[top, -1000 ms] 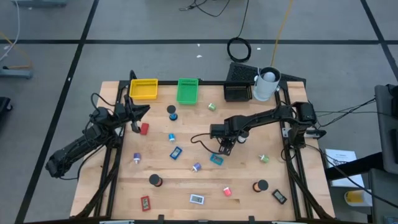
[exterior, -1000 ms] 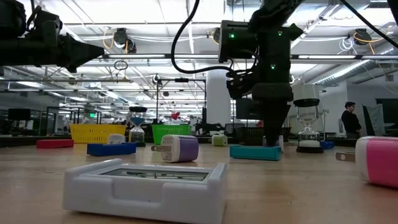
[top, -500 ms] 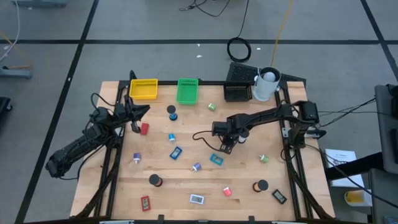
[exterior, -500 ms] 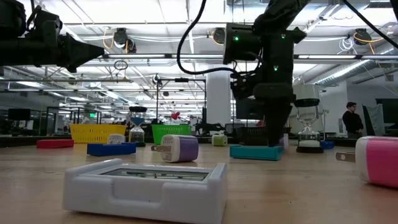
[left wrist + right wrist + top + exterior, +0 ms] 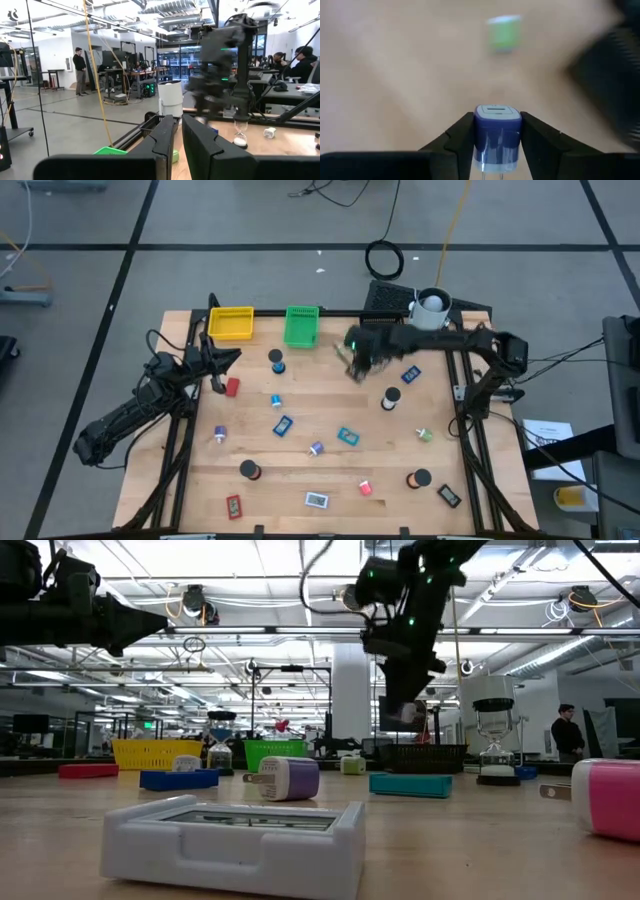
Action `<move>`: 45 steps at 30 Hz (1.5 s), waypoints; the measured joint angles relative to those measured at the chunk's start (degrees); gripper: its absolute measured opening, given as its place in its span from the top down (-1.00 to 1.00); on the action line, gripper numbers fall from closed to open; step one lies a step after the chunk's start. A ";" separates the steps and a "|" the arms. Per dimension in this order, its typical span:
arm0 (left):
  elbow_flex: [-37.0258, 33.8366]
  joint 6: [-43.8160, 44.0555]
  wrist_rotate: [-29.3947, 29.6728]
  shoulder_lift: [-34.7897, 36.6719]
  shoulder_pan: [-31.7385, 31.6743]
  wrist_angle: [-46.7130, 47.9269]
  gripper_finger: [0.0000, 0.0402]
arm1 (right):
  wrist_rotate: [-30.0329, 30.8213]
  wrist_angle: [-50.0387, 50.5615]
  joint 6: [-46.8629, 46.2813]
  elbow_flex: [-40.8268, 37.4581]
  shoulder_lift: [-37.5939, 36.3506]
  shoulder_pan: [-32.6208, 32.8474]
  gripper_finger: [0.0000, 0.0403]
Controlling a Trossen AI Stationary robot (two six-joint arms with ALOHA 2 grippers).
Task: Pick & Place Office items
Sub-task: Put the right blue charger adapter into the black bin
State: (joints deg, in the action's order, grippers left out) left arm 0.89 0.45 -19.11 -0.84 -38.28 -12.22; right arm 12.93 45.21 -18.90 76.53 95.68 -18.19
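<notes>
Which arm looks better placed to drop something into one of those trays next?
The right. Its gripper already holds a small blue charger block, raised near the green tray. The left gripper waits empty at the table's left edge.

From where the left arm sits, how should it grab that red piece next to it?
Grip the red piece across its two long sides, coming straight down from above. It lies flat on the table, so only its thin edges offer purchase. The left gripper hangs just behind it; nothing crowds it.
</notes>
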 joint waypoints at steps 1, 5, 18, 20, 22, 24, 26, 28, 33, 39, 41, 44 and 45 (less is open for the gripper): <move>0.00 0.00 0.02 0.00 0.00 0.05 0.77 | 0.41 -0.30 0.45 0.53 0.19 -2.53 0.35; 0.00 0.00 0.02 0.00 0.00 0.00 0.77 | 0.62 -5.71 0.60 1.34 2.22 -12.96 0.35; 0.00 0.00 -0.02 0.00 0.02 -0.01 0.77 | -7.25 -14.73 -2.82 1.30 9.97 -23.07 0.35; 0.00 0.00 0.00 -0.02 0.00 0.02 0.77 | -7.19 -14.42 -2.92 1.30 10.97 -23.09 0.35; 0.00 0.00 -0.02 0.00 0.00 0.00 0.77 | -7.21 -15.05 -3.14 1.30 11.74 -23.11 0.35; 0.00 0.00 0.00 -0.01 0.00 0.03 0.77 | -7.23 -15.85 -3.14 1.30 12.18 -23.11 0.35; 0.00 0.00 -0.02 0.00 0.01 -0.01 0.77 | -7.17 -16.35 -3.15 1.30 12.85 -23.36 0.35; 0.00 0.00 0.00 0.00 0.00 0.04 0.77 | -7.10 -16.99 -3.60 1.30 13.41 -23.47 0.34; 0.00 0.00 -0.01 -0.01 0.02 0.04 0.77 | -6.32 -18.10 -3.79 1.32 13.20 -23.48 0.21; 0.00 0.00 0.00 0.00 0.00 -0.01 0.77 | -5.24 -17.61 -3.96 1.30 13.24 -23.46 0.05; 0.00 0.00 -0.02 -0.01 0.02 0.02 0.77 | -5.29 -17.27 -3.64 1.30 12.64 -23.46 0.05; 0.00 0.00 -0.01 -0.02 0.02 0.02 0.77 | -5.32 -16.68 -2.47 1.27 9.54 -23.40 0.13; 0.00 0.00 -0.02 -0.02 0.02 0.01 0.77 | -5.40 -16.41 -1.89 1.27 8.07 -23.26 0.18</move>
State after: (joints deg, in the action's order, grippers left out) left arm 0.89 0.45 -19.14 -0.86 -38.26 -12.21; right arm 7.53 28.80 -20.80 77.80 103.76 -41.45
